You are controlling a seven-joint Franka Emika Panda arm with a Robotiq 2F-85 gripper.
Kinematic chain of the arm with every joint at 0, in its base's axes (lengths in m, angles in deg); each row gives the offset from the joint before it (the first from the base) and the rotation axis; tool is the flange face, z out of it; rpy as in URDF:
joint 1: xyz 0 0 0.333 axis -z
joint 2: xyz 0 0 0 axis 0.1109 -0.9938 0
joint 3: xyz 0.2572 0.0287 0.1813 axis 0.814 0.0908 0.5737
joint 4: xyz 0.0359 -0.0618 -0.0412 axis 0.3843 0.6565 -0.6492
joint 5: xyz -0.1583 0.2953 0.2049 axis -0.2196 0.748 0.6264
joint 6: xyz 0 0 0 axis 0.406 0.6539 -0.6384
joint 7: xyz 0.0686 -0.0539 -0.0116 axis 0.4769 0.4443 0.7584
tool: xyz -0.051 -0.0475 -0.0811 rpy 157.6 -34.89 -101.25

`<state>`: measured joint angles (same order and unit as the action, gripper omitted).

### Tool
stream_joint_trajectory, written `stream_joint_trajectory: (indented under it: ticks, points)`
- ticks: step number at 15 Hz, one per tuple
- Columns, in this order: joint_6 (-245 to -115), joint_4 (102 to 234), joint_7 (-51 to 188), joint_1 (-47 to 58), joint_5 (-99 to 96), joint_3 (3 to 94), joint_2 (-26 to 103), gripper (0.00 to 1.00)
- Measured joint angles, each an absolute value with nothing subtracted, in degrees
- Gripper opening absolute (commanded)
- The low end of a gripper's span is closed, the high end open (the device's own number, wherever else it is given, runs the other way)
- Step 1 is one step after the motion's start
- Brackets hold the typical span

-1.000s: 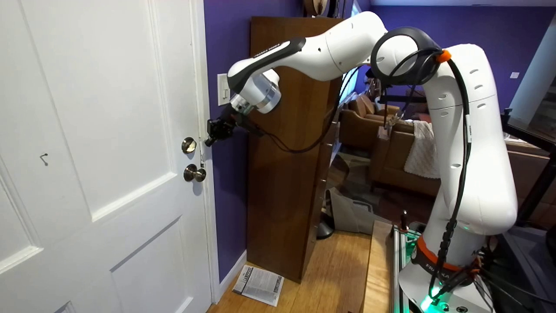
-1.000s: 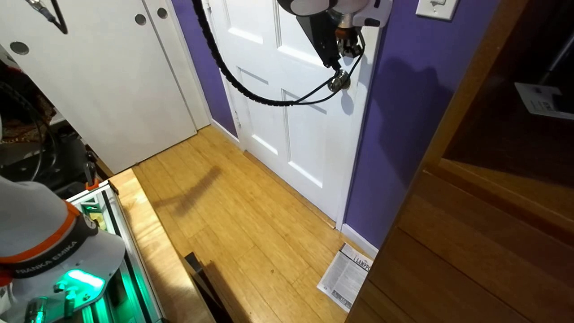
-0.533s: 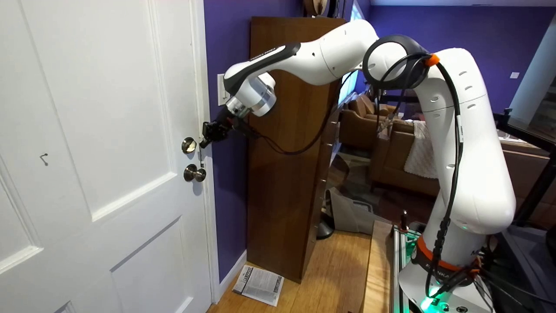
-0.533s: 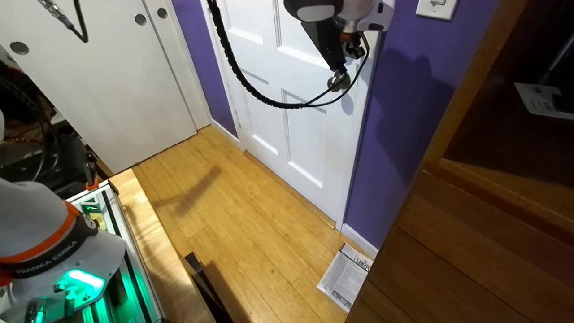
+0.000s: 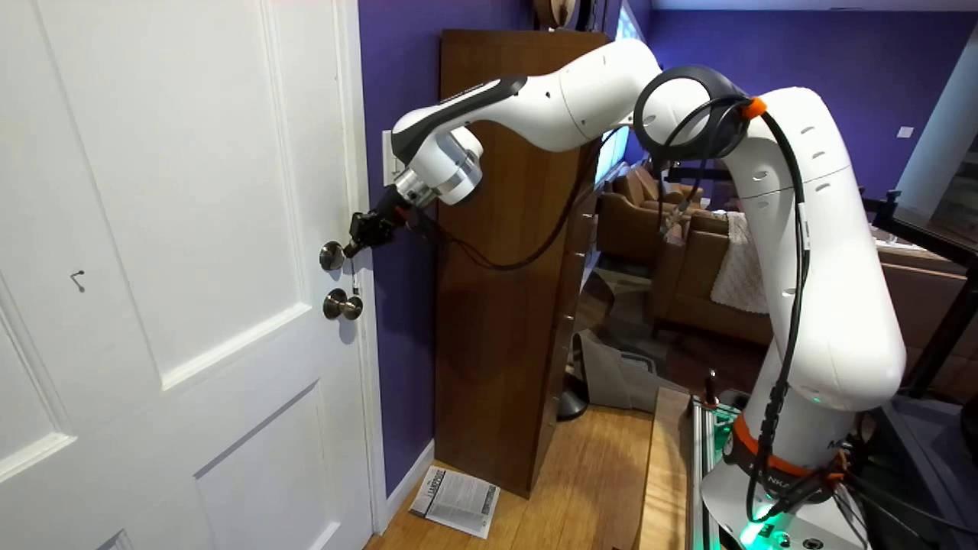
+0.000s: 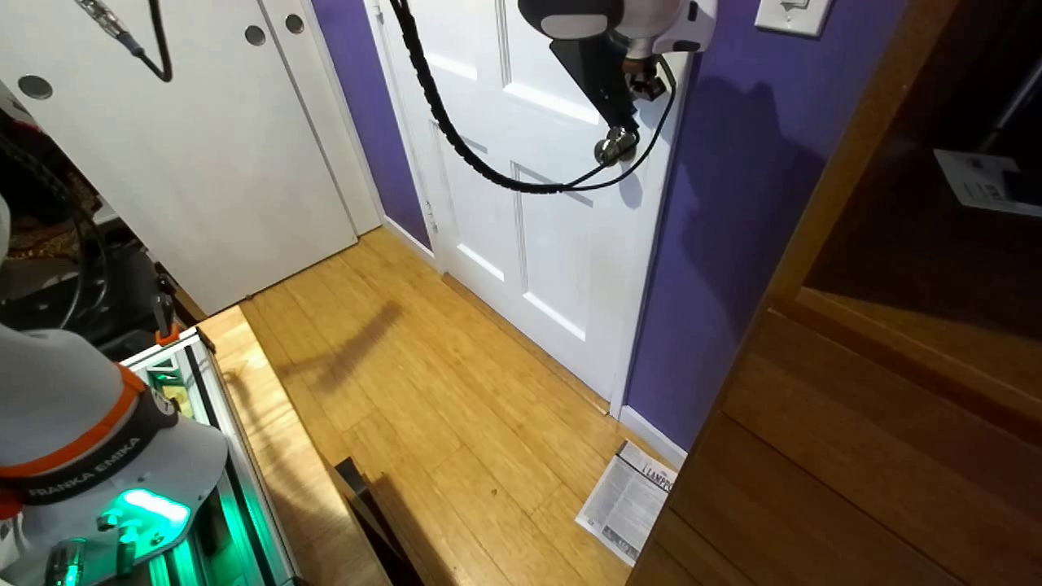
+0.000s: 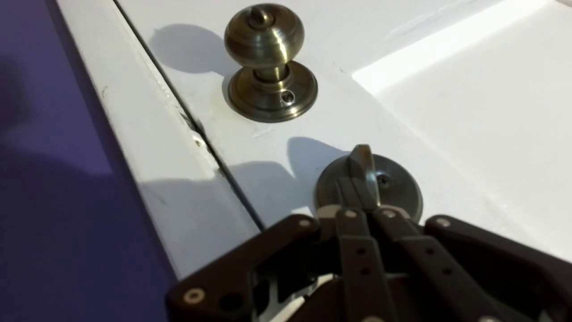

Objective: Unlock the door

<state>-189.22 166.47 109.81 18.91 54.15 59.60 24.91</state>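
A white door [image 5: 221,229] carries a round bronze deadbolt [image 5: 331,257] above a round knob [image 5: 341,305]. In the wrist view the deadbolt plate [image 7: 402,188] has a flat thumb-turn [image 7: 364,165], standing out slightly tilted, and the knob [image 7: 263,40] shows at the top. My gripper [image 7: 369,210] lies right in front of the thumb-turn's lower end. Its fingers are close together with only a narrow gap. I cannot tell whether the fingertips touch the thumb-turn. In an exterior view the gripper [image 5: 349,252] points at the deadbolt's right edge. In an exterior view the arm hides the deadbolt behind it.
The door frame and purple wall [image 5: 405,367] stand beside the lock, with a light switch [image 5: 393,158] close to the wrist. A tall brown cabinet [image 5: 504,305] stands right of the gripper. A newspaper [image 5: 458,502] lies on the floor. A cable [image 6: 488,179] hangs below the arm.
The arm has moved left and slightly down in an exterior view, bringing the gripper from beside the door frame to the deadbolt's edge. The door and knob have not moved.
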Motion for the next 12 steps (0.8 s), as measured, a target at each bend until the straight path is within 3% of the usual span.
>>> stream_joint_trajectory:
  ticks: [12]
  points:
    - [-189.27,166.32,123.67,18.97,56.22,59.81,24.76,0.0]
